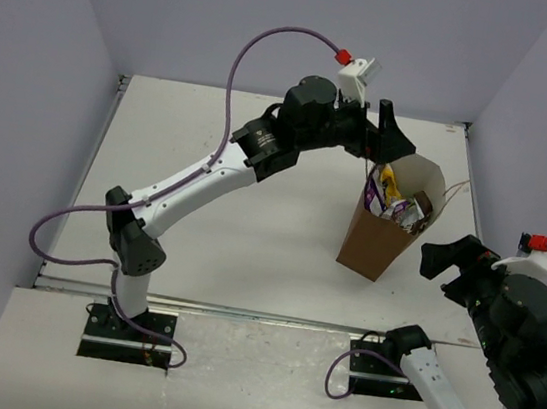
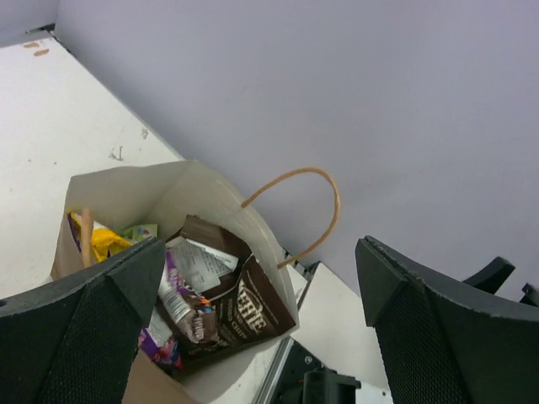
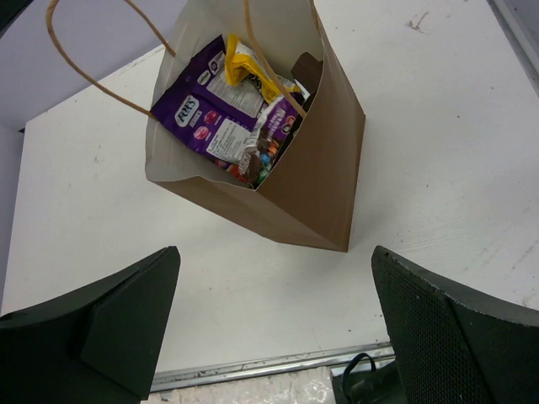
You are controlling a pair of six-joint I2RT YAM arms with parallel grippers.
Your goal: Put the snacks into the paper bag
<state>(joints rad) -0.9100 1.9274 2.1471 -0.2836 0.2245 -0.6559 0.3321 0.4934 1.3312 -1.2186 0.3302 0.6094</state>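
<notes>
Snacks sitting inside the bag
Top: the bag is standing on the desk, with the left pincer hanging over its mouth. Left wrist: that pincer is gaping wide and empty, and catching the handle when lifting away could topple the bag. Right wrist: the right pincer is gaping wide too, empty.

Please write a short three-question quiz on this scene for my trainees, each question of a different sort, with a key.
1. True or false: the brown kraft paper bag lies flat on its side on the white table.
2. The left hand above the bag's mouth is: A) open and empty B) shut on a packet C) gripping a handle.
3. Fill in: the purple foil pouch inside the bag reads ____.
Key: 1 false, it stands on its base; 2 A; 3 Fox's.
</notes>
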